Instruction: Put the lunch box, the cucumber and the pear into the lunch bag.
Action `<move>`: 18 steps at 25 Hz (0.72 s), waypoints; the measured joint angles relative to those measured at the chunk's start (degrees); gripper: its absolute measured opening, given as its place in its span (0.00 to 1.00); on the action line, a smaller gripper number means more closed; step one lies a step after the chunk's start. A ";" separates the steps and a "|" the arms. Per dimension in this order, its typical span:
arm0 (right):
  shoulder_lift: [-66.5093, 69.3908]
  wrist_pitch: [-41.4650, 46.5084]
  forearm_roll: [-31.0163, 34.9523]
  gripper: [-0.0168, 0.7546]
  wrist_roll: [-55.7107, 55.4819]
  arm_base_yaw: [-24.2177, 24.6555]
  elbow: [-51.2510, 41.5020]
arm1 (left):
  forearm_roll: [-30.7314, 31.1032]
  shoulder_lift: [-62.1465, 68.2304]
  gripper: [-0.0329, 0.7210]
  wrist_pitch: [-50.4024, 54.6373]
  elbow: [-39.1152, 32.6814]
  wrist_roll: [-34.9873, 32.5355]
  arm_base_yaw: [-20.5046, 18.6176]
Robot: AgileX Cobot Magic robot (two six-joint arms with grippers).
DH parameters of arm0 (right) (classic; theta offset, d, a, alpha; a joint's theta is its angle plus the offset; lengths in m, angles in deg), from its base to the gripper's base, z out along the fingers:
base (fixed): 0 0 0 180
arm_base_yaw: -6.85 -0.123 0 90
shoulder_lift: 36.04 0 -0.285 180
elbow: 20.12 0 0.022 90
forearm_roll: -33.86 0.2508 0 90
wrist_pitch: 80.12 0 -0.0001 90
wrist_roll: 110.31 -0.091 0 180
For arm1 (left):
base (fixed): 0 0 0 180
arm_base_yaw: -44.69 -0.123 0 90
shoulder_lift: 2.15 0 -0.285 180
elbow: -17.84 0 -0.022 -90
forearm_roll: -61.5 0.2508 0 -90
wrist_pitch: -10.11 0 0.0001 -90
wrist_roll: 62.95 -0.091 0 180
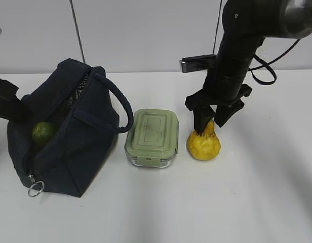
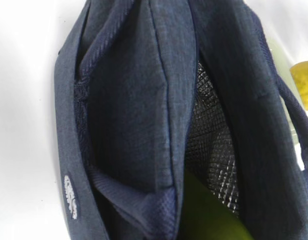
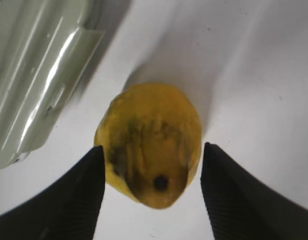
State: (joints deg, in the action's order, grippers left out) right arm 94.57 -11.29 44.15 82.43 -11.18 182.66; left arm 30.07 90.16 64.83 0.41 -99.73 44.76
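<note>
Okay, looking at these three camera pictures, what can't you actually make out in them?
- Left gripper: none of it shows in the left wrist view, which the lunch bag fills.
- Cucumber: exterior view shows only one green end in the bag's opening; the fabric hides the rest.
- Right gripper: whether its fingers touch the pear; wrist view shows slim gaps, exterior view is too small.
- Lunch box: cut off by the right wrist view's edge.

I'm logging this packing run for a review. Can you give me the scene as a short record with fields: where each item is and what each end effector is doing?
lunch bag: on the table at left, top open
cucumber: inside the lunch bag, green end showing at the opening
lunch box: on the table between bag and pear, lid on
pear: upright on the table, right of the lunch box
right end effector: fingers astride the pear's neck; contact unclear
left end effector: at the bag, not visible in its own wrist view
</note>
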 joint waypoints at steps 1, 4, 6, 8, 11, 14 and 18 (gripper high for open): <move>0.43 -0.12 0.26 0.63 0.28 0.00 0.00 | 0.03 0.00 0.02 0.00 0.00 0.00 0.00; 0.97 -0.35 0.37 0.44 0.52 -0.09 0.00 | 0.13 0.00 0.02 0.00 0.00 0.00 0.00; 0.97 -0.35 0.37 0.31 0.63 -0.09 0.00 | 0.18 0.00 0.02 0.00 0.00 0.00 0.00; 0.18 -0.42 0.00 0.26 0.63 -0.09 0.18 | 0.18 0.00 0.02 0.00 0.00 0.00 0.00; -3.46 -1.09 1.43 0.26 1.06 -0.35 2.08 | 0.18 0.00 0.02 0.05 0.00 0.00 0.00; -9.00 -5.48 8.97 0.26 6.11 -1.82 5.59 | 0.18 0.00 0.02 0.00 0.00 0.00 0.00; -13.13 -14.05 28.21 0.26 21.01 -6.34 8.09 | 0.24 0.00 0.02 0.00 0.00 0.00 0.00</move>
State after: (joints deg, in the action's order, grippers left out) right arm 81.44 -25.34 72.36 103.44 -17.52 190.75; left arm 30.31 90.16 64.83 0.41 -99.73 44.76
